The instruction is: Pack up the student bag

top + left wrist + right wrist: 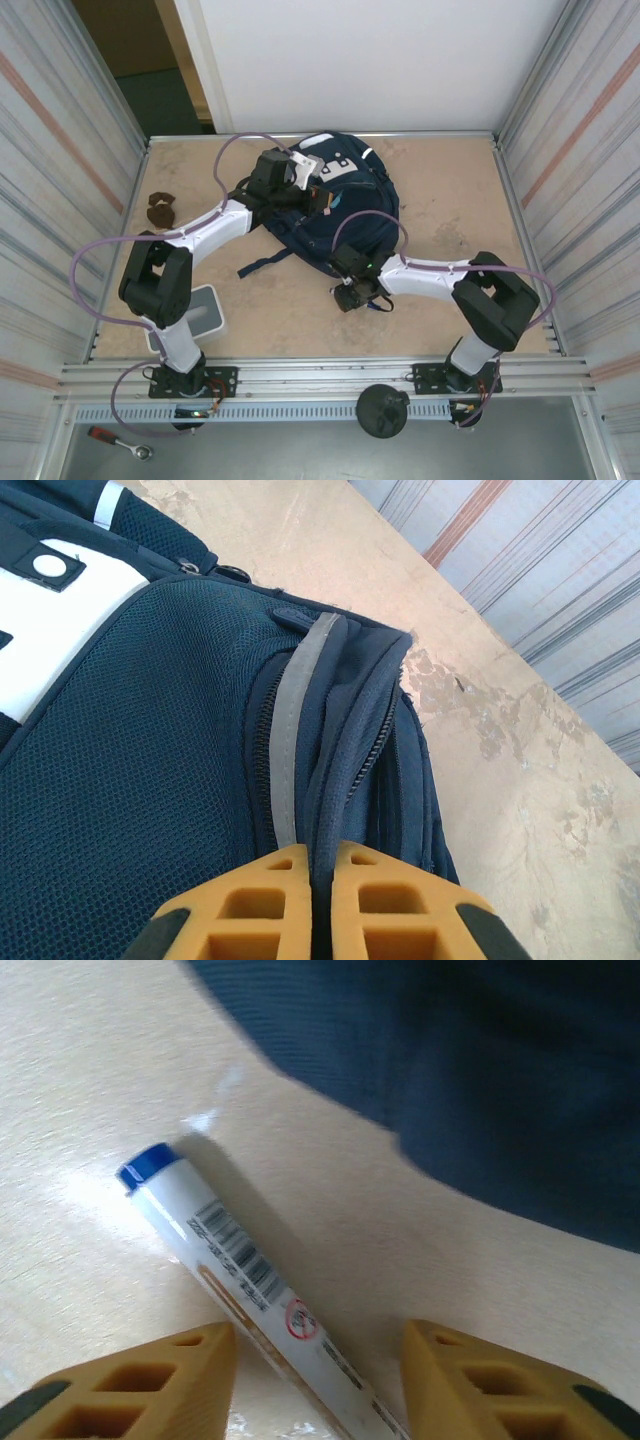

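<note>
At the table's (450,190) far left edge lies a small brown lump (158,208), well apart from everything else. Nearer, just beside the left arm's base, stands a white square box (207,308). On the grey ledge below the rail lie a red-handled ratchet (118,440) to the left and a black round object (383,410) further right.

The left gripper (312,198) reaches over the left side of the student bag (355,205), which lies flat at the middle of the table towards the far edge, its white patch (335,165) facing up. From the left wrist, the gripper (320,855) has its orange fingers (270,905) pressed together on a raised fold of the bag (130,780) beside the zip and a grey stripe (290,720).

The right gripper (350,295) sits low at the bag's near edge, a strap trailing off to its left. From the right wrist, its jaws stand spread (318,1332) over bare table, and a white tube (230,1250) with a blue cap and a barcode lies slantwise between them. It runs close past the tip of the left finger (150,1380); whether they touch I cannot tell. The bag (500,1090) is a blurred navy mass beyond, apart from the tube.
</note>
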